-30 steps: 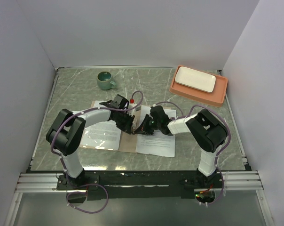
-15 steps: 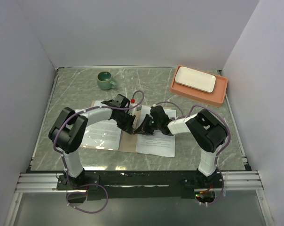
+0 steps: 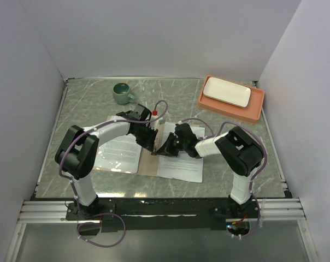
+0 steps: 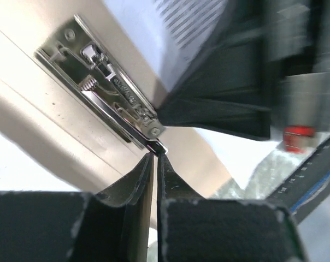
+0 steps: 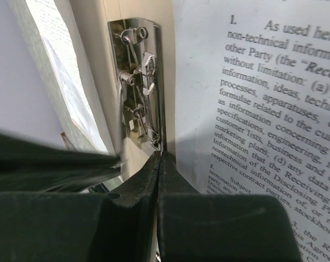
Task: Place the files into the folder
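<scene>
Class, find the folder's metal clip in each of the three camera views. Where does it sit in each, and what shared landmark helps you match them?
Top external: not made out; probably hidden where the left gripper and right gripper meet.
Left wrist: metal clip upper left, running diagonally toward bottom centre.
Right wrist: metal clip upper centre-left, upright.
Shared landmark: the tan folder beneath it.

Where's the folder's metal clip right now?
Seen in both wrist views, the metal clip lies on the folder's centre strip between the printed sheets, mid-table, right at the fingertips of the left gripper and right gripper.
</scene>
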{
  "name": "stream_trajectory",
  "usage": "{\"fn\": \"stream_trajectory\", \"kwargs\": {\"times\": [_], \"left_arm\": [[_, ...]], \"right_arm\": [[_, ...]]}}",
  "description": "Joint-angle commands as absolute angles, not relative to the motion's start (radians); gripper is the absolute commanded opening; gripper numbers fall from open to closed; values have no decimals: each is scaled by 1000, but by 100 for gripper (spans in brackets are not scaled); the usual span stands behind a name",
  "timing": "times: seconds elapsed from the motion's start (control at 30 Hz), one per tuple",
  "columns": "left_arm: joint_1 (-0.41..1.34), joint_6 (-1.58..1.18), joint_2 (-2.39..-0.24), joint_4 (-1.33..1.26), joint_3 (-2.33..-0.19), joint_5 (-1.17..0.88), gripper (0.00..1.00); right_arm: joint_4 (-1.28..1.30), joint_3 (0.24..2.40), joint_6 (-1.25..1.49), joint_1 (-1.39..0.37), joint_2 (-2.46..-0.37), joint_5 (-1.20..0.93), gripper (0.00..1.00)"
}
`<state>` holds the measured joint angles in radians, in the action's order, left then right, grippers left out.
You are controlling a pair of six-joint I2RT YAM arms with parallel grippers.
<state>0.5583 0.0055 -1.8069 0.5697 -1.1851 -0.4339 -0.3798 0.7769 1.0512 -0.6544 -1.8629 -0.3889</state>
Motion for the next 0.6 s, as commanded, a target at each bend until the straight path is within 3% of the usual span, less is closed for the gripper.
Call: {"fn": "stream_trajectory", "kwargs": {"times": [0.0, 0.2, 0.57], "left_arm": [[560, 18, -1704, 561, -1318, -442, 11], [459, 23, -1643, 597, -1385, -442, 13], [315, 132, -1618, 572, -1226, -301, 13]], "right_arm": [[-216, 719, 1011, -684, -1939, -311, 0], [-190, 719, 997, -683, -1910, -304, 0], [-238, 778, 888, -681, -1780, -363, 0]]}}
